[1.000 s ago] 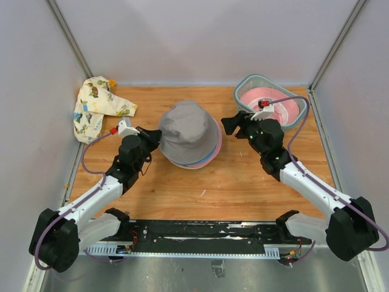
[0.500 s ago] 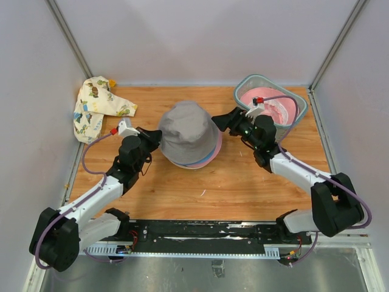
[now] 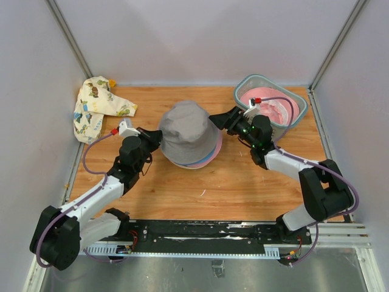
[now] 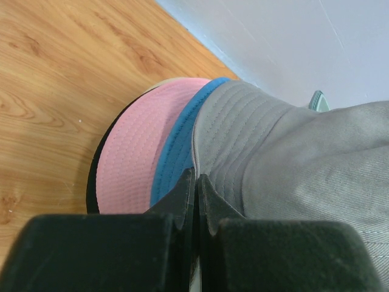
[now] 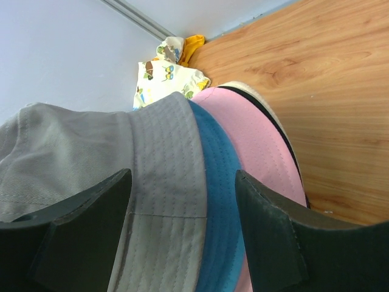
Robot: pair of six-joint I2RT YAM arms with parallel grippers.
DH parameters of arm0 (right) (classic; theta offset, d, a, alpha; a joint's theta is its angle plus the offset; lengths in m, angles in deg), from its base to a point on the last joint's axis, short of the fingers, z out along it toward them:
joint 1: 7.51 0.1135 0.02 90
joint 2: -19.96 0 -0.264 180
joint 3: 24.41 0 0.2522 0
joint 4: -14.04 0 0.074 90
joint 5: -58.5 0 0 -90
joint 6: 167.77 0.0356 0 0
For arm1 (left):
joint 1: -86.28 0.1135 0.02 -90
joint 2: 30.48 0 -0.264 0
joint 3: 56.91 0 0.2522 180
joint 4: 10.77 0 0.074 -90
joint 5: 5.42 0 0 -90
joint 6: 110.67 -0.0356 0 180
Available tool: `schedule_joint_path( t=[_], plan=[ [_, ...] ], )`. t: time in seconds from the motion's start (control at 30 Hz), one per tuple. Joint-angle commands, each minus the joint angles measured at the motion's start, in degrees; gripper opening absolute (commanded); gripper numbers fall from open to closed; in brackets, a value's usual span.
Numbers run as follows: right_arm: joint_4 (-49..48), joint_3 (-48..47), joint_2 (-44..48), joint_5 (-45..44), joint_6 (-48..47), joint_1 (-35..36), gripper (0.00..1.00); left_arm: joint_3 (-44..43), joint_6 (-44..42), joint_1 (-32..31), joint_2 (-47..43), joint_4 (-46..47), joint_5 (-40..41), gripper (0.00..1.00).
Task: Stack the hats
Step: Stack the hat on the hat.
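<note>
A stack of hats sits mid-table, with a grey hat [image 3: 185, 131] on top. Under it show a teal-blue brim [image 4: 176, 146], a pink brim [image 4: 134, 152] and a thin black edge [image 4: 91, 176]. My left gripper [image 3: 152, 135] is at the stack's left side, its jaws pressed together [image 4: 196, 176] where the grey brim's edge runs in between them. My right gripper [image 3: 214, 120] is at the stack's right side, wide open [image 5: 182, 176], its fingers straddling the grey [image 5: 164, 182] and blue [image 5: 219, 182] brims without pinching them.
A cream patterned cloth [image 3: 97, 106] lies crumpled at the back left corner. A grey-green basket [image 3: 243, 85] at the back right holds a pink hat [image 3: 273, 111]. Walls close in the table on three sides.
My right arm has swung left from beside the basket up to the stack's right brim, staying open. The left arm and the stack have not moved.
</note>
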Motion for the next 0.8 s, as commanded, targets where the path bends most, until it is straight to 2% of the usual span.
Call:
schedule_joint_path(
  t=[0.0, 0.13, 0.3, 0.43, 0.63, 0.67, 0.77],
  plan=[
    [-6.7, 0.7, -2.2, 2.8, 3.9, -1.2, 0.70, 1.5, -0.2, 0.6, 1.4, -0.9, 0.7, 0.01],
    [-8.9, 0.9, -3.5, 3.9, 5.7, -1.2, 0.67, 1.5, -0.2, 0.6, 2.2, -0.4, 0.5, 0.00],
    [-12.4, 1.0, -4.9, 5.7, 8.2, -1.2, 0.56, 1.4, -0.2, 0.6, 3.3, 0.1, 0.0, 0.01],
    [-13.1, 1.1, -5.4, 6.2, 9.0, -1.2, 0.40, 1.3, -0.4, 0.6, 3.5, 0.1, 0.0, 0.00],
    [-11.8, 1.2, -6.0, 5.5, 8.1, -1.2, 0.04, 1.7, -1.1, 0.6, 3.7, -0.3, 0.1, 0.00],
    [-11.3, 1.2, -6.1, 5.4, 7.8, -1.2, 0.01, 1.7, -1.2, 0.6, 3.8, -0.4, 0.1, 0.00],
    [-9.9, 1.7, -6.5, 4.6, 6.7, -1.2, 0.01, 1.7, -1.5, 0.6, 4.4, -0.7, -0.1, 0.00]
  ],
)
